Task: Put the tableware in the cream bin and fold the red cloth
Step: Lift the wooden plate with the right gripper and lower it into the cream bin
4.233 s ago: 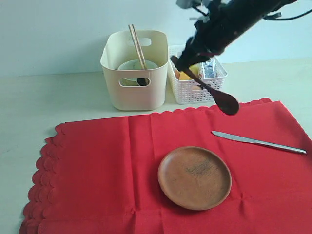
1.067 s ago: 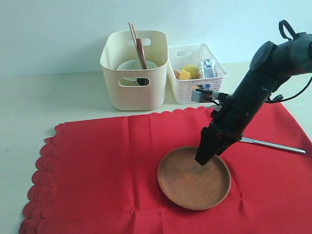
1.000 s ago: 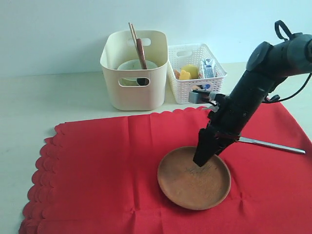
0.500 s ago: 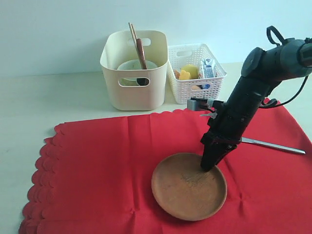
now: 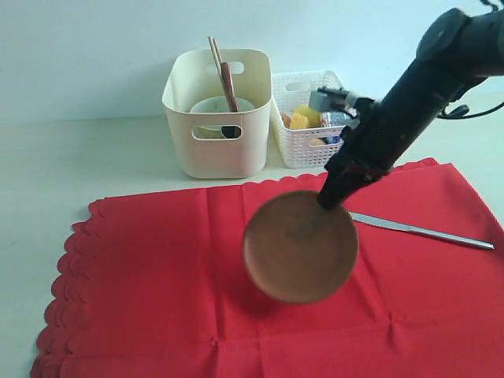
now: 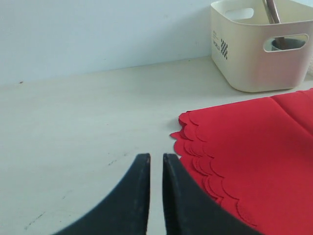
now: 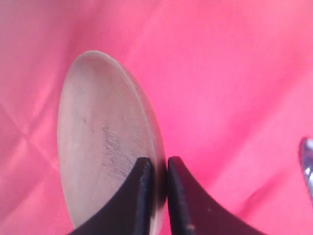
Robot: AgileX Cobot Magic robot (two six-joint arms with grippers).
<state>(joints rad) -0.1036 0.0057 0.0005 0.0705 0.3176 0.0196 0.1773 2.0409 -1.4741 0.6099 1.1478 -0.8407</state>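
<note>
Right gripper pinches plate rim; plate tilted, clear of cloth, centre frame. Left gripper fingers nearly together, empty. Bin, upper centre: bowl, chopsticks, spoon. Basket beside it: food. Knife on cloth, right.

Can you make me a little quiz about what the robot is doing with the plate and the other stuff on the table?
1. Pick one: what is the right end effector gripping?
A) a steel cup
B) the round wooden plate
C) a lemon
2. True or false: the silver knife lies on the red cloth.
3. Fill the gap: the chopsticks and the dark spoon stand inside the ____.

Key: 1 is B, because the plate is pinched by its rim and tilted up off the cloth. 2 is true. 3 is the cream bin.
</note>
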